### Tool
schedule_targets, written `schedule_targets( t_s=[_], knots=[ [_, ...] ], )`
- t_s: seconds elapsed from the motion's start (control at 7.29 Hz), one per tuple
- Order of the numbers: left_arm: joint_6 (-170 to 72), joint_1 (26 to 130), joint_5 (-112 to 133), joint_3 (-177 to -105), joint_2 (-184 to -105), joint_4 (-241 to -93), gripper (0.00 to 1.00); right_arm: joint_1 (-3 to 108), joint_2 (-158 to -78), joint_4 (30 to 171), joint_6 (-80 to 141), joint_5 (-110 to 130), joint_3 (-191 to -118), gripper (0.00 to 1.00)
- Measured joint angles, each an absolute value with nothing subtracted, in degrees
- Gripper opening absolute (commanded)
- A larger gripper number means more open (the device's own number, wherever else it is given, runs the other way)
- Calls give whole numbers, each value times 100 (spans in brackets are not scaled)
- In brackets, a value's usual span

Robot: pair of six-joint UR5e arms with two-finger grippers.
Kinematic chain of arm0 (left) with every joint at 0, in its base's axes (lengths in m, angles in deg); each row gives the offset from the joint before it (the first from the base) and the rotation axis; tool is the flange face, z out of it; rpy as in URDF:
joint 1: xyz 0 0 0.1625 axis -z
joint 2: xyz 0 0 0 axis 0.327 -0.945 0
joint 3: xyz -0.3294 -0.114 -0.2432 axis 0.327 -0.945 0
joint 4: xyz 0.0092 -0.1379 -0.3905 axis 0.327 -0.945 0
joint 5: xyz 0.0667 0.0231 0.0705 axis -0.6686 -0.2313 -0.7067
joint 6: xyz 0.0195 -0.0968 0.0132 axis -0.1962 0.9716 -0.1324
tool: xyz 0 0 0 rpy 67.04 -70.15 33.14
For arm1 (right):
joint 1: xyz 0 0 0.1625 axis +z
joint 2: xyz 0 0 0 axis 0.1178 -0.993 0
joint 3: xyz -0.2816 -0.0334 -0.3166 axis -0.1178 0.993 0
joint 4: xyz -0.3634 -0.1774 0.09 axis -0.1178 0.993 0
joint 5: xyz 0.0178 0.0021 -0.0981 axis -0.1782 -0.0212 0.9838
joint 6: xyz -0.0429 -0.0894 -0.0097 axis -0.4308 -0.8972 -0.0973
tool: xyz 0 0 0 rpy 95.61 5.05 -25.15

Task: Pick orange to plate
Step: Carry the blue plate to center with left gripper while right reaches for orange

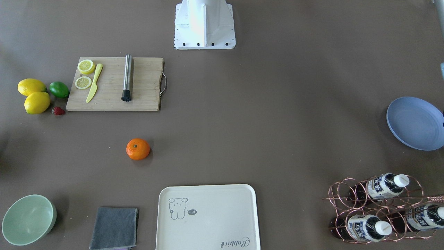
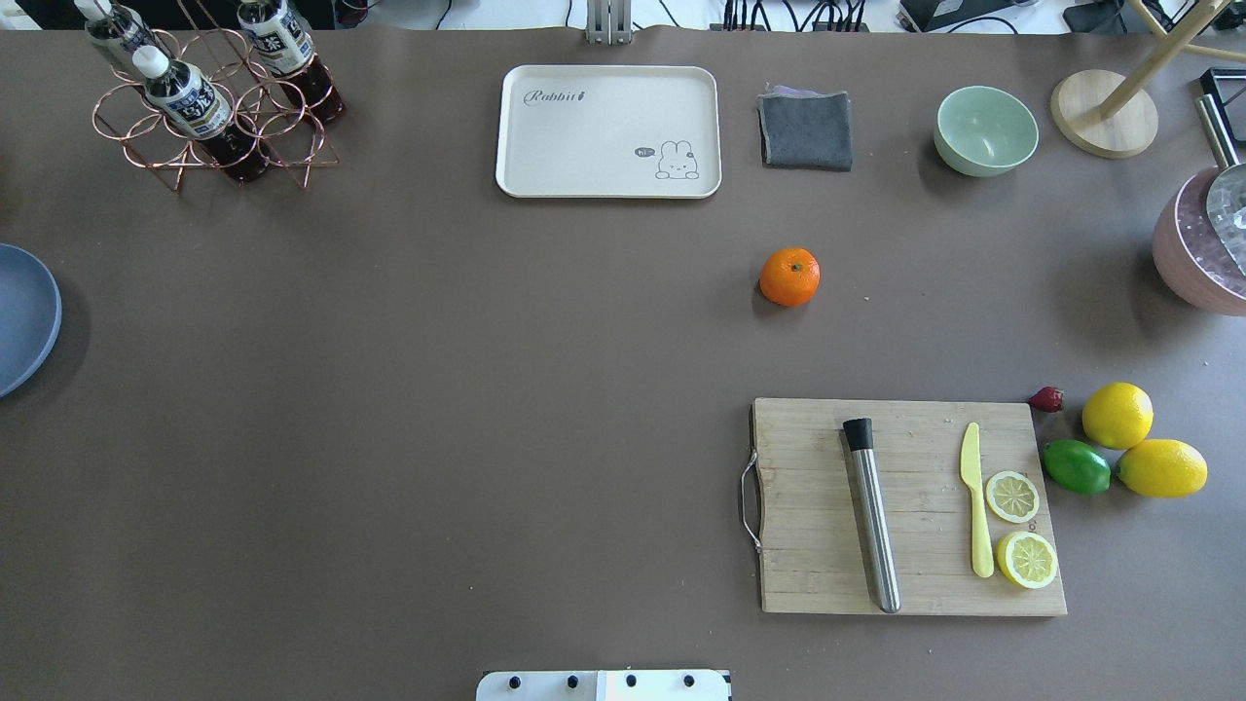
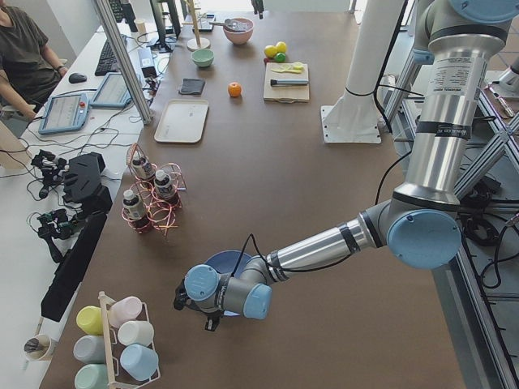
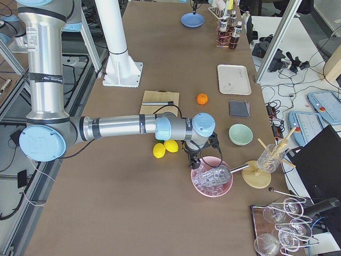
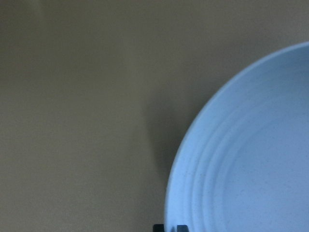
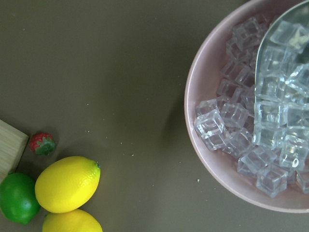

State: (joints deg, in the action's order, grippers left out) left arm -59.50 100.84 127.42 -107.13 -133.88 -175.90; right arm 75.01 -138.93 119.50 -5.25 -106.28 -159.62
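The orange (image 2: 789,276) sits alone on the brown table beyond the cutting board, and also shows as the orange (image 1: 138,149). The blue plate (image 2: 24,316) lies at the table's far left end, the same plate (image 1: 416,123) that fills the lower right of the left wrist view (image 5: 251,164). My left gripper (image 3: 209,322) hangs over the plate's edge, far from the orange; it is closed on the rim. My right gripper (image 4: 194,160) hovers by the pink ice bowl at the opposite end; I cannot tell its state.
A wooden cutting board (image 2: 910,506) carries a steel muddler, a yellow knife and lemon slices. Lemons (image 2: 1117,415), a lime and a strawberry lie beside it. A cream tray (image 2: 608,131), grey cloth (image 2: 805,129), green bowl (image 2: 985,129), bottle rack (image 2: 214,107) and pink ice bowl (image 6: 203,159) line the edges.
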Motion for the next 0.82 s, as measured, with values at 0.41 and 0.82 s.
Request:
schedule_targets(
  t_s=[0.41,0.82],
  knots=[
    [-4165,9968,13448,-12362,-13402,-17117,0,7138,-13734,11922,457,-10920,-16459,100],
    [-1558,8879,13502,-14317,-13379,-17014,0,6068,-13338,10931,2995,-10478,-16788,100]
  ],
)
